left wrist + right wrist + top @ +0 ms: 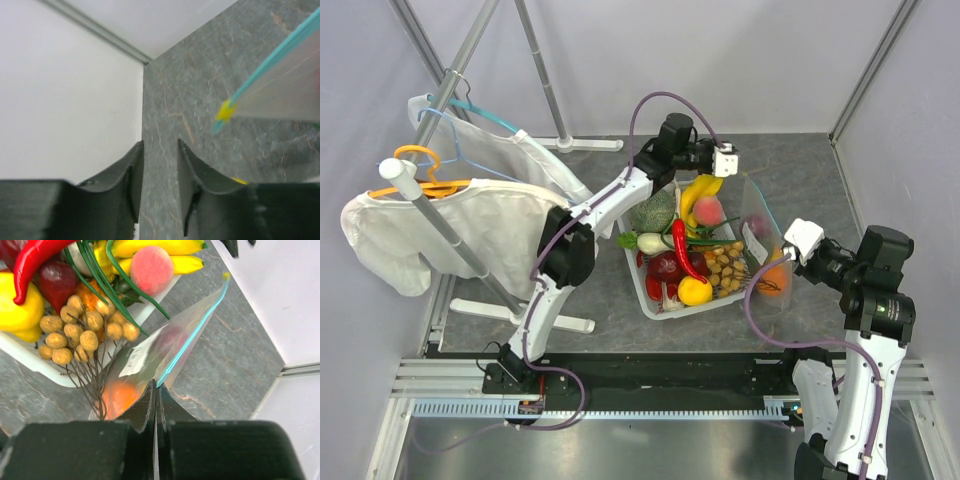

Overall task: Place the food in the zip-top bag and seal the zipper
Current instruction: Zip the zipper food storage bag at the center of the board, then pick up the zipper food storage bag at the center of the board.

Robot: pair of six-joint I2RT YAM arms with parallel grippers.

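The clear zip-top bag [761, 243] stands on edge just right of the white tray, also shown in the right wrist view [150, 357]. It holds a round orange [117, 397] and a dim purple piece [167, 337]. Its teal zipper [192, 335] runs along the top edge. My right gripper [159, 385] is shut on the zipper's near end, also in the top view [784, 254]. My left gripper [161, 142] is open and empty, just short of the zipper's far end [260, 75] with its yellow tab, and sits at the far side in the top view [738, 168].
The white tray [650, 295] holds bananas [700, 192], a peach [708, 211], a red chili [682, 248], a lemon [695, 290] and a longan cluster [725, 268]. A clothes rack [450, 215] with hangers and white garments stands at the left. Walls close in at the back and right.
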